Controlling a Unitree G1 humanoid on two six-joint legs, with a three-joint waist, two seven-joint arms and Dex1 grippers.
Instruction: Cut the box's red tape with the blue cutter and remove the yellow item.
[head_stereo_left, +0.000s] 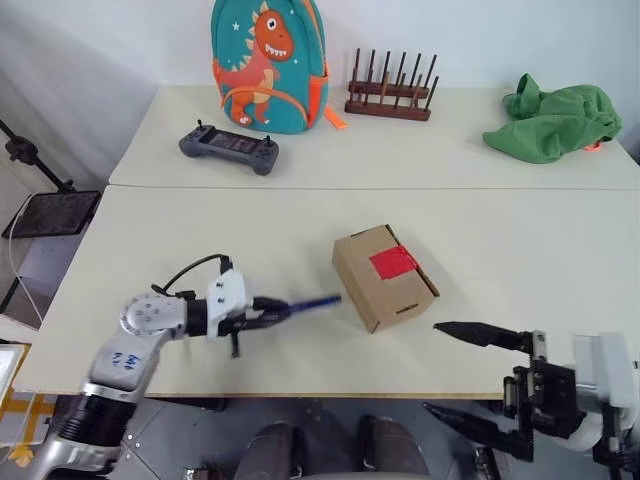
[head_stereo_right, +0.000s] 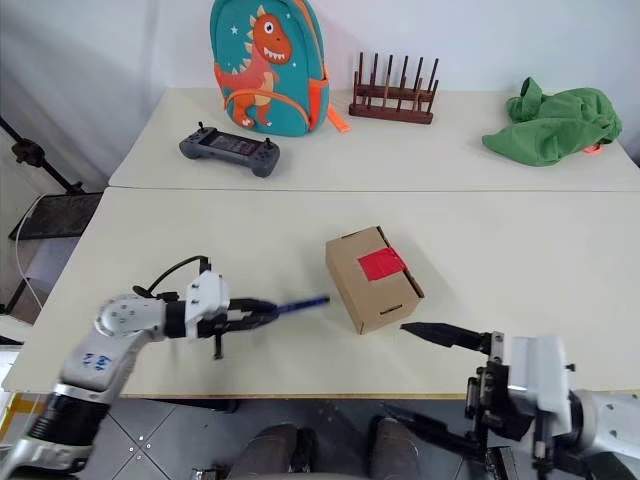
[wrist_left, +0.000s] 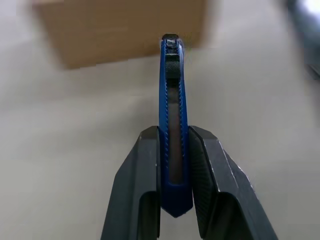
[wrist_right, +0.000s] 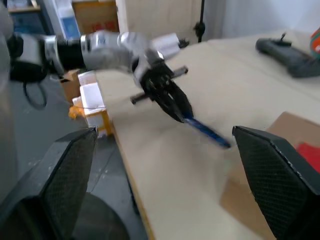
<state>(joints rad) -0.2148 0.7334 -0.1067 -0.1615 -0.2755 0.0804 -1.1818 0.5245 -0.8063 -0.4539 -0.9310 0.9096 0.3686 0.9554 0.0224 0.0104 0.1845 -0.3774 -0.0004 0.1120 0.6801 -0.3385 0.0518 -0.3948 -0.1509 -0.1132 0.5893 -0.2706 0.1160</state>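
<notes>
The small brown box sits shut near the table's middle, with the red tape across its top. My left gripper is shut on the blue cutter, which points level toward the box's left side, its tip just short of the cardboard. The left wrist view has the cutter clamped between both fingers, the box ahead. My right gripper stands open at the table's near edge, right of the box, with nothing between its fingers. The yellow item is visible off the table's near-left corner.
At the back stand a dinosaur backpack, a dark game controller, a wooden rack and a green cloth heap. Bare table lies right of the box.
</notes>
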